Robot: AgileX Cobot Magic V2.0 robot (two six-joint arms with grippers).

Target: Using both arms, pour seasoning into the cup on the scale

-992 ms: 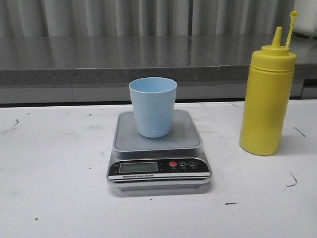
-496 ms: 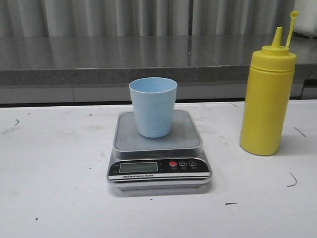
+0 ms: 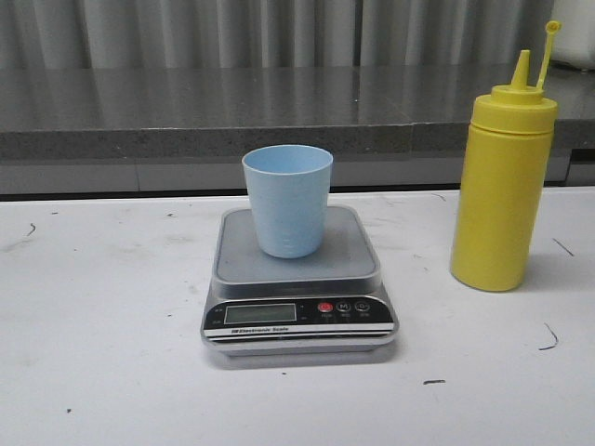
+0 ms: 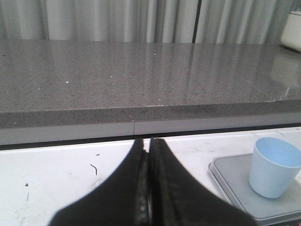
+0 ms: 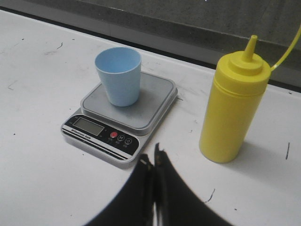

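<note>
Nothing on the table has moved since the earlier frames. Left gripper (image 4: pixel 148 188) and right gripper (image 5: pixel 151 188), fingers pressed together and empty, hang apart from everything. One cup (image 3: pixel 287 200) stands upright, centred on one scale (image 3: pixel 298 279); its display is unreadable. One seasoning (image 3: pixel 502 172) bottle stands vertical on the table (image 3: pixel 102 353), nozzle up, right of the scale.

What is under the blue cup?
The cup stands on the grey scale, which sits on the white table. The patch of platform right under the cup is hidden by it.
</note>
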